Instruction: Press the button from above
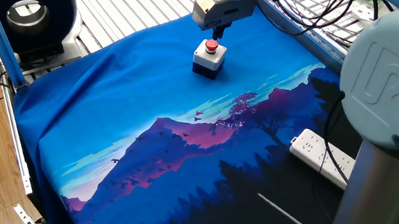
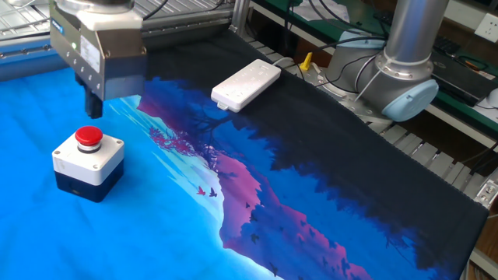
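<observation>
The button [image 1: 211, 46] is a small red cap on a cube box [image 1: 208, 60] with a light grey top and dark base, standing on the blue cloth at the far side. It also shows in the other fixed view [image 2: 89, 137] at the left, on its box [image 2: 87, 163]. My gripper [image 1: 218, 31] hangs just above and slightly behind the cap, not touching it. In the other fixed view the gripper [image 2: 93, 107] points down a short way over the cap. The fingers read as one dark piece, so their state is unclear.
A long white power strip [image 1: 324, 159] lies on the dark end of the cloth, seen also in the other fixed view [image 2: 246, 84]. A black round device [image 1: 23, 3] stands at the far left. The arm's big grey joint [image 1: 395, 81] fills the near right. The robot base [image 2: 405, 74] stands beside the cloth at the near right.
</observation>
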`<action>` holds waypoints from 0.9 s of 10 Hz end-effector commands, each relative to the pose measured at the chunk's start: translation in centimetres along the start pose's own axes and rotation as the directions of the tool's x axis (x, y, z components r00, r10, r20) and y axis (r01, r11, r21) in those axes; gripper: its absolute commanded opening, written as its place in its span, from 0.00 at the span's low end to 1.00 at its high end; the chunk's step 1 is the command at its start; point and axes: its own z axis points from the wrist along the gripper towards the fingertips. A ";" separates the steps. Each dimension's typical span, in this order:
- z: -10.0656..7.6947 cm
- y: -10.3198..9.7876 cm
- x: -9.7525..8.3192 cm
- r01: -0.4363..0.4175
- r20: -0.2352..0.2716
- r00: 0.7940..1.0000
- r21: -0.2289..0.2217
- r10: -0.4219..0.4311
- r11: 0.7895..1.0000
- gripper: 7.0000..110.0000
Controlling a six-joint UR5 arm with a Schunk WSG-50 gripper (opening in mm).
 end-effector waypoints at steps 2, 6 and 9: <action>0.7 0.0 -1.7 0.010 0.038 0.999 0.033 -0.011 0.999 0.00; 1.0 1.7 -2.3 -0.017 0.035 0.999 0.040 0.015 0.999 0.00; 1.7 1.8 -2.4 -0.001 0.064 0.998 -0.063 0.005 0.998 0.00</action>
